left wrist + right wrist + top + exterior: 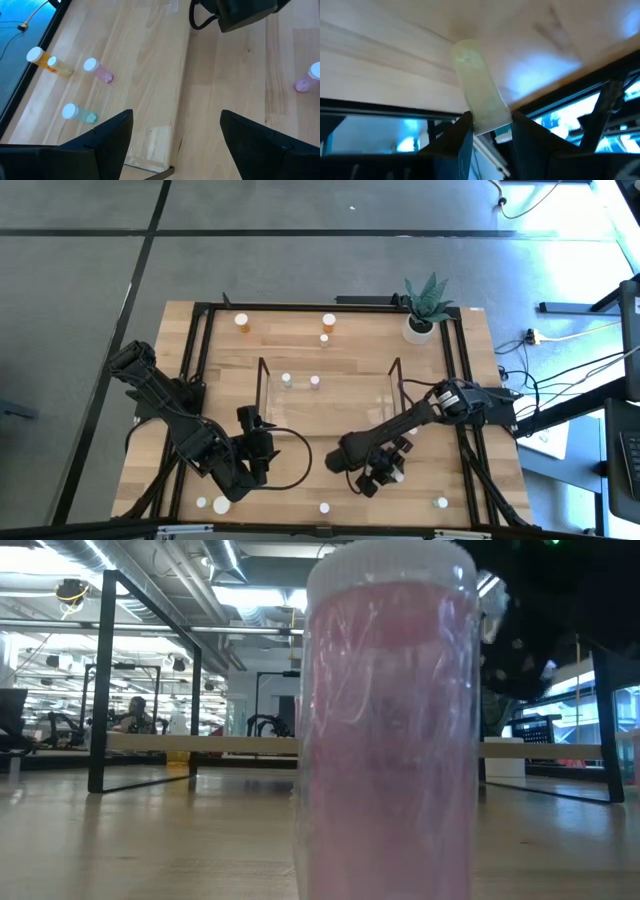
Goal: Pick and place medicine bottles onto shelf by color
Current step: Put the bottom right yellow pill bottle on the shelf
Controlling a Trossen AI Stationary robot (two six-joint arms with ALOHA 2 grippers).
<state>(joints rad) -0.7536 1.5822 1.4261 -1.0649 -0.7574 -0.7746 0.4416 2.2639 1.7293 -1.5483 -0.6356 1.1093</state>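
My right gripper [386, 476] is near the table's front right and is shut on a pale greenish medicine bottle [479, 90]. My left gripper [260, 465] hovers open and empty over the front left of the table, and its fingers stand wide apart in the left wrist view [175, 120]. The wooden shelf [330, 402] stands mid-table with two small bottles [286, 380] [314, 381] on it. A pink bottle [390, 730] with a white cap stands upright on its base right in front of the low camera. Other bottles stand near the far edge [242, 322] [328, 322]. My right gripper pinches the pale greenish bottle between its two fingers [462, 131], at the bottle's end nearest the wrist [489, 119]. The bottle lies along the fingers and sticks out past their tips toward the wood. Whether its far end [467, 49] touches the table, I cannot tell.
A potted plant [424, 308] stands at the far right corner. Loose bottles stand near the front edge [221, 505] [324, 507] [441, 502]. The left wrist view shows orange [47, 61], pink [98, 71] and greenish [79, 113] bottles standing on the wood. Black rails [200, 330] frame the table.
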